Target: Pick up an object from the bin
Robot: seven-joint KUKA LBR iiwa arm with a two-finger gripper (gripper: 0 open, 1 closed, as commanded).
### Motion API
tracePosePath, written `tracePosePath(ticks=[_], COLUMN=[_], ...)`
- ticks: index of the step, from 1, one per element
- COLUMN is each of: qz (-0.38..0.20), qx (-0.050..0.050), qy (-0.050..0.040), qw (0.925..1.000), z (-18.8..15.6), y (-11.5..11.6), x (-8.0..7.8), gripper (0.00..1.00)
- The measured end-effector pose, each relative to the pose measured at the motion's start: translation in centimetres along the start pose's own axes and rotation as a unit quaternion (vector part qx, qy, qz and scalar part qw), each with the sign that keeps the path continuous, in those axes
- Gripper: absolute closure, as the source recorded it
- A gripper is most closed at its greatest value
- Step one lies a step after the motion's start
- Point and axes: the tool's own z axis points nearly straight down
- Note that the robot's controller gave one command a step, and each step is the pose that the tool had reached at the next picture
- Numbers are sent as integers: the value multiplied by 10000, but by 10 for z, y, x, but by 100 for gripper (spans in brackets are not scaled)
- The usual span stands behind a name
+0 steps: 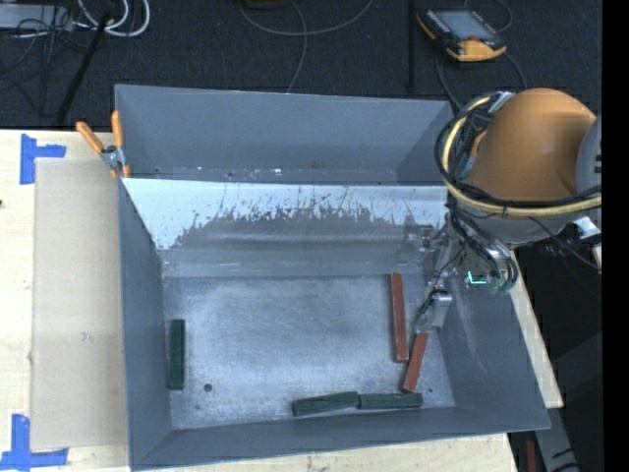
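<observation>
The arm reaches into the grey metal bin (275, 136) from the right side, and its rounded orange cover (531, 146), with dark cables looped around it, hangs above the bin's right back corner. Below the cover, the pincer (432, 311) is low in the right part of the bin, near the place where the floor meets the sloping right wall. Whether the pincer is released or clenched cannot be told from this view, because its end is small and dark against the metal. Just under its tip begins the short reddish-brown flat stick (415, 362), which lies tilted on the floor with its upper end towards the pincer and its lower end towards the front wall. It is not clear if the pincer touches this stick or only stands over its upper end. Just to the left lies the long reddish-brown flat stick (397, 318), almost parallel to the right wall, and its lower end comes close to the short one. Along the front wall two dark green rectangular bars lie end to end – the left green bar (325, 404) and the right green bar (390, 400). A third dark green bar (176, 354) lies alone by the left wall, well apart from the others.
</observation>
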Motion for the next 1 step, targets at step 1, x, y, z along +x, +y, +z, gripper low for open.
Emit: tracePosePath(ticks=[1], qz=[-367], qx=[3], qy=[-33], qw=[9993], z=[154], y=[-66], x=[41], gripper=[0])
